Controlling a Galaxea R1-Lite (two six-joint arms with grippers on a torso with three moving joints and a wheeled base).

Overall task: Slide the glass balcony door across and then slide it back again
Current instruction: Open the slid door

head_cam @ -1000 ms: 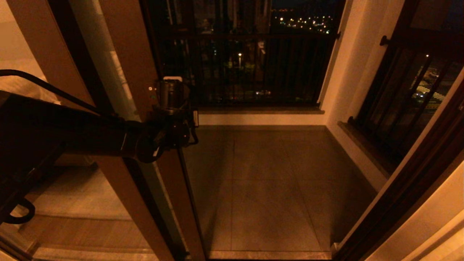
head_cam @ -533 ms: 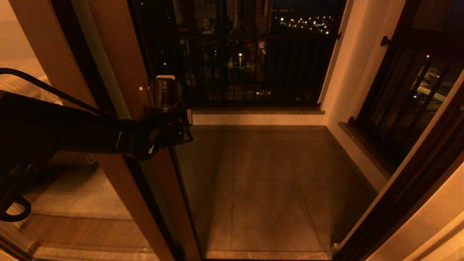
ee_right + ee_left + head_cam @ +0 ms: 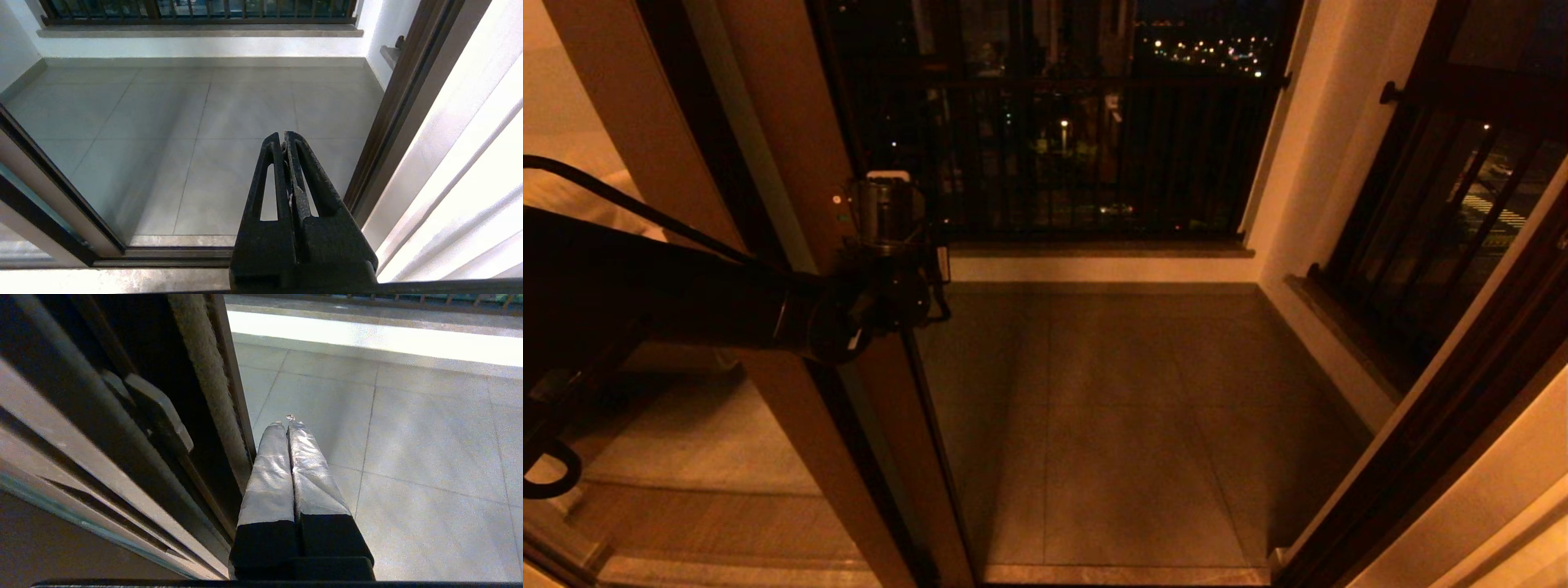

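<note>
Left gripper (image 3: 286, 420) closed, empty, beside door (image 3: 800, 147) stile edge; right gripper (image 3: 284, 139) closed, parked over threshold.

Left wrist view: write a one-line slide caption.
Shut left hand beside the leading edge of the glass balcony door, above the grey-tiled balcony floor.

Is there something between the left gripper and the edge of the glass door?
Nothing: in the left wrist view the shut left gripper lies right beside the door edge, with only bare floor tiles beyond.
</note>
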